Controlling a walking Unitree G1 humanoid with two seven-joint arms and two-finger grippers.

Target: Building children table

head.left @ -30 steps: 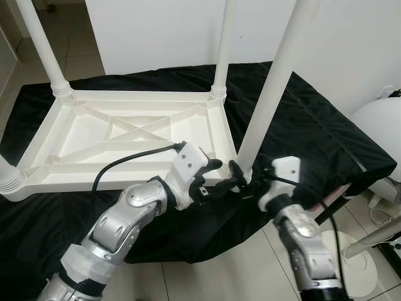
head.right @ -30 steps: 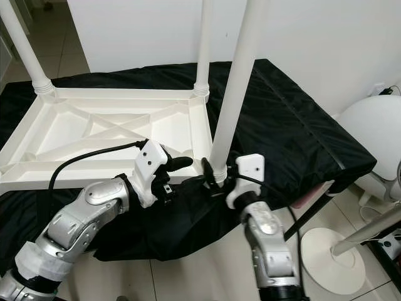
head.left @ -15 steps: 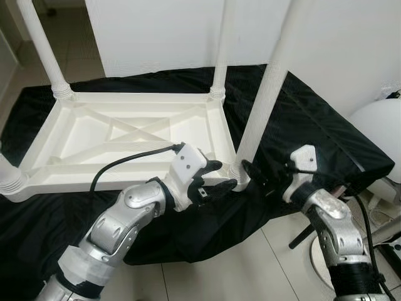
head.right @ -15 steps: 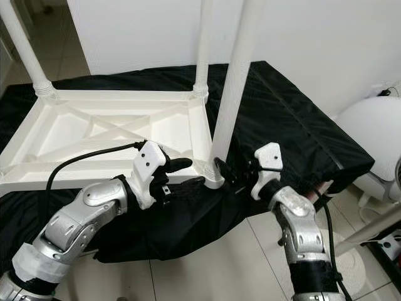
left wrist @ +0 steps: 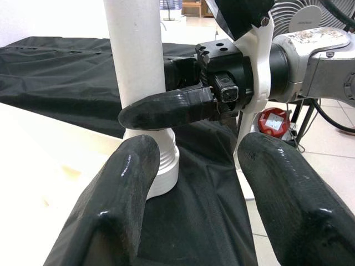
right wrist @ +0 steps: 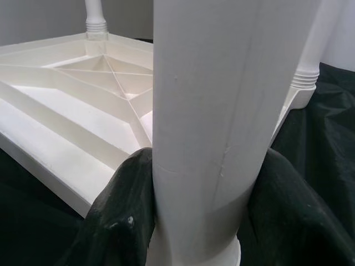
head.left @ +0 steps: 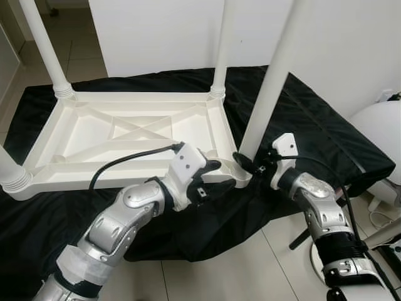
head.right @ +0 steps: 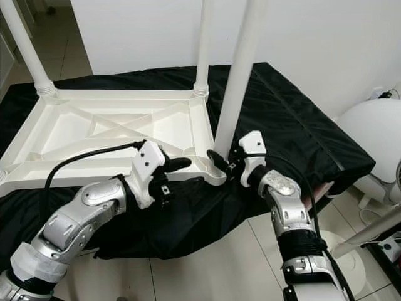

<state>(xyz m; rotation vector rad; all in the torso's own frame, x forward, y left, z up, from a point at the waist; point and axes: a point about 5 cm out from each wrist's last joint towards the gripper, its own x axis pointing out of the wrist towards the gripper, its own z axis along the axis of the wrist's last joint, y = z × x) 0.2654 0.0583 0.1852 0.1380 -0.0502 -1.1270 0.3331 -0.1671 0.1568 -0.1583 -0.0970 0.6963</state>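
My right end effector [head.left: 245, 164] clamps the upright leg [head.left: 269, 88] just above its socket at the tabletop [head.left: 125, 135] corner; my left end effector [head.left: 219, 177], fingers spread and empty, sits beside that corner.

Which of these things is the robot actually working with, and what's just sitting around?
Part of the job:
upturned white table top
near-corner table leg
right gripper, fingers either side of that leg's base
left gripper, open beside the same corner

Just lying about:
black cloth under the table
fan
round white base on the floor
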